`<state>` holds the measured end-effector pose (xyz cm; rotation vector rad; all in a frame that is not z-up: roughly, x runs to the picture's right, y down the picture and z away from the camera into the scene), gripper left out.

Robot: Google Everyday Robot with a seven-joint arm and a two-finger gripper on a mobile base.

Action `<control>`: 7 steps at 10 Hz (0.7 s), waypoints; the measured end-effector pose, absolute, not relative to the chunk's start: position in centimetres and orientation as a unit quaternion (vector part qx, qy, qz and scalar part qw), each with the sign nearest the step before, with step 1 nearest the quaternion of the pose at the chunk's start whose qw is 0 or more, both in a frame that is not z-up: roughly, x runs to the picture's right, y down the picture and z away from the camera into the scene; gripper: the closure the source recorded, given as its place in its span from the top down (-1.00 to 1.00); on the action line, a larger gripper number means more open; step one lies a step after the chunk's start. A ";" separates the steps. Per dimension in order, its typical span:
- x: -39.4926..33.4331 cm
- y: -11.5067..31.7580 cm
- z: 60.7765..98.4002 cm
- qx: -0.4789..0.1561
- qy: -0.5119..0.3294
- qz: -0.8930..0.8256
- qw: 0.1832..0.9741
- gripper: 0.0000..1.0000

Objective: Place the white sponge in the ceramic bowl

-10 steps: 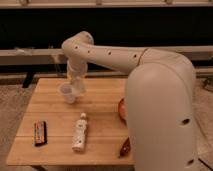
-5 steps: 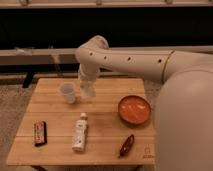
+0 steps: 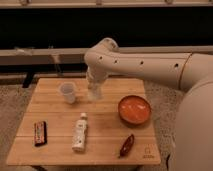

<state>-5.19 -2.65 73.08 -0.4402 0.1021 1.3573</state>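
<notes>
Lighting was warm and moderate, apparently from overhead. The wooden worktop was evenly lit, with only soft, short shadows beside the objects. The background behind it fell into deep black with no detail. The white arm was the brightest surface and showed mild glare along its top. The end effector hung well above the worktop's rear centre, smeared and indistinct. The whole frame was soft, with blurred edges on the small items.

The white arm reaches in from the right, bends at its elbow and points down; the gripper hangs below the wrist.
</notes>
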 end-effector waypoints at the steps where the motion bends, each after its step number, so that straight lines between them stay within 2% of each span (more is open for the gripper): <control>1: -4.7 -2.6 73.1 -0.200 0.049 0.626 0.752 -0.96; 7: 0.6 -0.9 74.1 -0.194 0.056 0.658 0.725 -0.96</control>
